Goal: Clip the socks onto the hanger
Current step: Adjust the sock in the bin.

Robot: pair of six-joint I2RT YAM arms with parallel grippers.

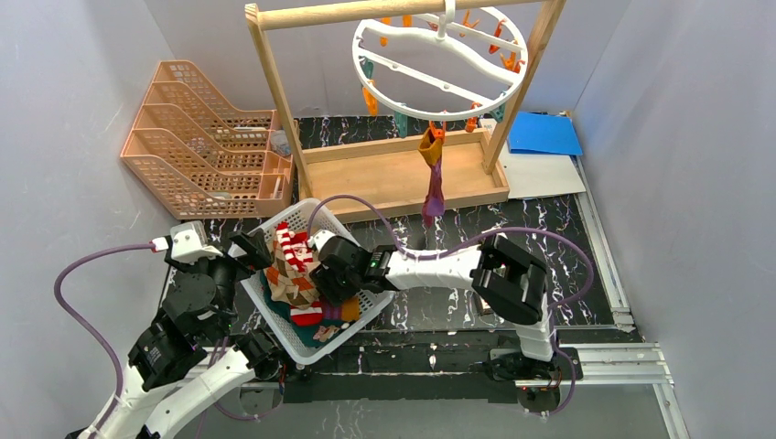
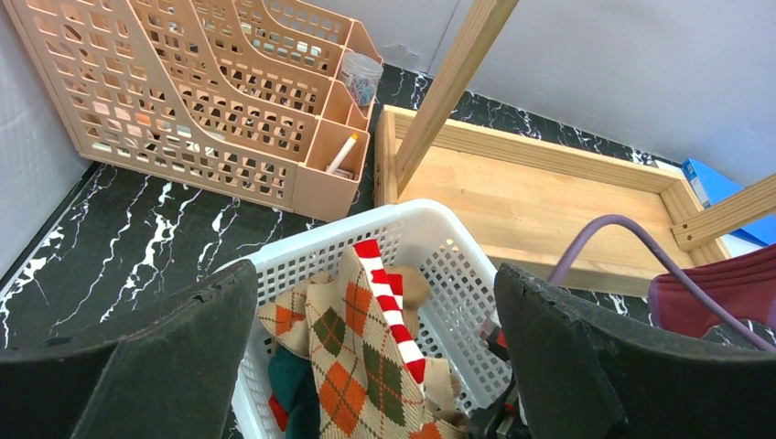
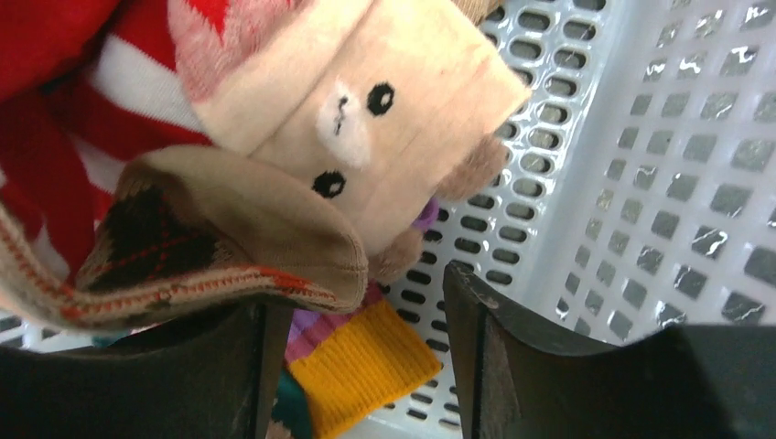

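The white ring hanger [image 1: 439,64] hangs from the wooden rack, and a maroon sock with an orange cuff [image 1: 432,178] dangles from one of its clips. A white basket [image 1: 364,318] holds the other socks: argyle [image 1: 293,283], red-white striped [image 1: 291,242], teal [image 2: 288,384]. My right gripper [image 1: 322,274] is down inside the basket, open. An argyle cuff [image 3: 210,238] is draped over its left finger and a yellow cuff [image 3: 366,366] lies below the gap. A beige bear-face sock [image 3: 366,110] lies just ahead. My left gripper [image 1: 249,251] hovers at the basket's left rim, wide open and empty.
A peach file organizer [image 1: 201,137] stands at the back left. The wooden rack's base tray [image 1: 393,174] lies behind the basket. A blue sheet [image 1: 544,133] lies at the back right. Purple cables loop over the basket and the right arm.
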